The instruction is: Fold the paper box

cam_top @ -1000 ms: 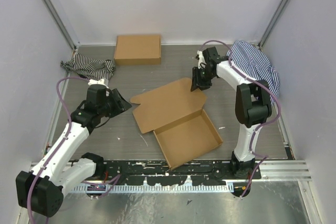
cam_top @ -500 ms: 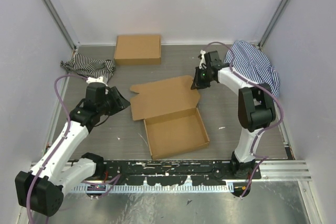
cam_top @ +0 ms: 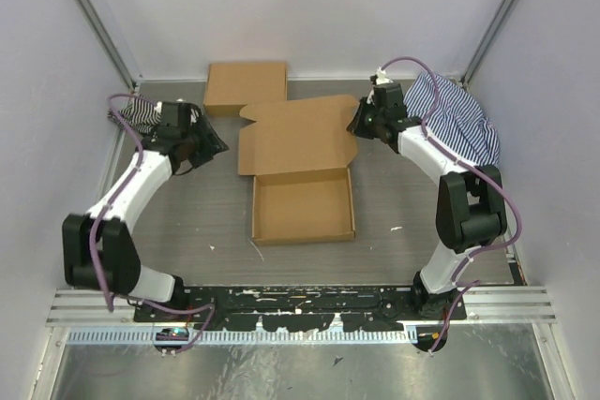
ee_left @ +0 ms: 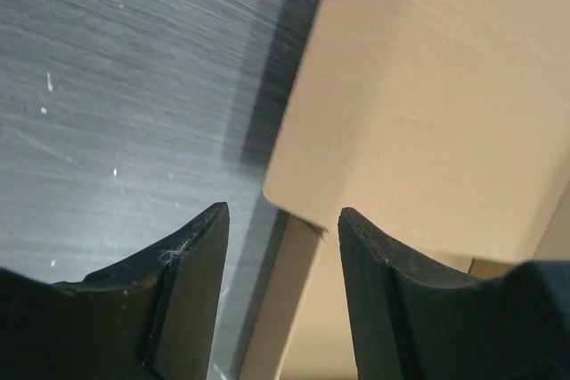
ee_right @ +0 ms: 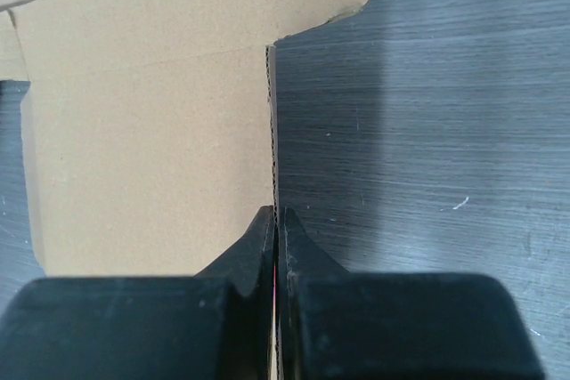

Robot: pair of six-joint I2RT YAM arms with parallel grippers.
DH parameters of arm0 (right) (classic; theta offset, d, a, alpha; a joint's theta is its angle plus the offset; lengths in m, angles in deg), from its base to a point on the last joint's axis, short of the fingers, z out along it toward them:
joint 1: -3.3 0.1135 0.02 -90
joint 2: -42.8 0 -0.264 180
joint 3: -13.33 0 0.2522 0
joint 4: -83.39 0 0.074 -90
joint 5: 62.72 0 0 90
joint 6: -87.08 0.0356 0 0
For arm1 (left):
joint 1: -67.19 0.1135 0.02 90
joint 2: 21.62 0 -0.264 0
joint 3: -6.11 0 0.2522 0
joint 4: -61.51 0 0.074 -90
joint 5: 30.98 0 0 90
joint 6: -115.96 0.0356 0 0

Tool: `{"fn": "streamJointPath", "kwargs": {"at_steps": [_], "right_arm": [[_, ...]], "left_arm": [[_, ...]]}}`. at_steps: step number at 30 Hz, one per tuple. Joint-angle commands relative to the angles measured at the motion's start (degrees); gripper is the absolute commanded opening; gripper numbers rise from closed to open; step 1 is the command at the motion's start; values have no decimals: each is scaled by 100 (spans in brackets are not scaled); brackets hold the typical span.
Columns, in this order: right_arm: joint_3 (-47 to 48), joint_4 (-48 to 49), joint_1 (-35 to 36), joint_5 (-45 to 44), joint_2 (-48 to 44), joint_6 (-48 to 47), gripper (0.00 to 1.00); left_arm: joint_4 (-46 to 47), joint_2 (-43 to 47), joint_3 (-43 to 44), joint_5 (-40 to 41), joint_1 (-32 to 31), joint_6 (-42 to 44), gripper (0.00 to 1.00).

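Note:
The paper box lies mid-table as a shallow brown tray with its lid open toward the back. My right gripper is shut on the lid's right edge; in the right wrist view the closed fingertips pinch the cardboard edge. My left gripper is open just left of the lid's left side. In the left wrist view the lid's rounded flap sits just ahead of the open fingers, with nothing gripped.
A second closed brown box sits at the back, touching the lid's far-left corner. A striped cloth lies at back left behind the left arm. Another striped cloth is bunched at back right. Walls enclose the sides and back.
The right gripper has pulled the box back and turned it square to the table, lid now near the back box. The left arm moved a little back to the lid's left side.

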Motion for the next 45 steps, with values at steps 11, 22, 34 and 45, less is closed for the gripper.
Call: {"fn": "streamJointPath", "kwargs": {"at_steps": [11,22,34,45], "right_arm": [[54,-7,-6,187,178,76,32],[200,-568,-817,-775,-104,735,56],[68,-523,-988,-305,756,412,42],[225,-596,-719,44,1080,180,40]], "left_arm": [[-3,-2324,1476,-239,296,-265,54],[-157,-2809,1600,497,399,-330,54],[-356,-3391,1516,404,333,-234,49],[-187,-3901,1767,0,-76,-322,46]]}}
